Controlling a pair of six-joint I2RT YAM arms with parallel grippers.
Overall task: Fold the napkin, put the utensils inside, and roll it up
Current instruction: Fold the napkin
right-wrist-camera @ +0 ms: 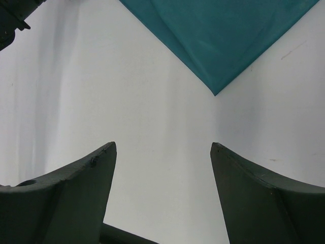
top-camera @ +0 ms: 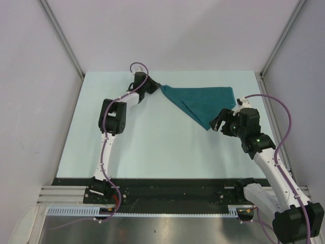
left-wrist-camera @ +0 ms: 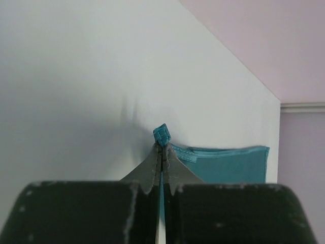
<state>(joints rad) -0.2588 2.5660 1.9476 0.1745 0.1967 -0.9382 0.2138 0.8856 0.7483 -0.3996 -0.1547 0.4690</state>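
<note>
The teal napkin (top-camera: 200, 100) lies as a rough triangle at the back of the table, one point aimed toward the near side. My left gripper (top-camera: 158, 86) is shut on its left corner; in the left wrist view the gripper (left-wrist-camera: 162, 148) pinches that corner, and a small tuft of the napkin (left-wrist-camera: 161, 134) sticks out past the fingertips. My right gripper (top-camera: 217, 124) hovers open just right of the napkin's near point. In the right wrist view the gripper (right-wrist-camera: 162, 147) has only bare table between its fingers, and the napkin (right-wrist-camera: 218, 35) lies ahead. The utensils are out of view.
Pale walls enclose the table on the left, back and right, with a metal post (top-camera: 264, 71) at the back right corner. A black strip (top-camera: 167, 190) and the arm bases run along the near edge.
</note>
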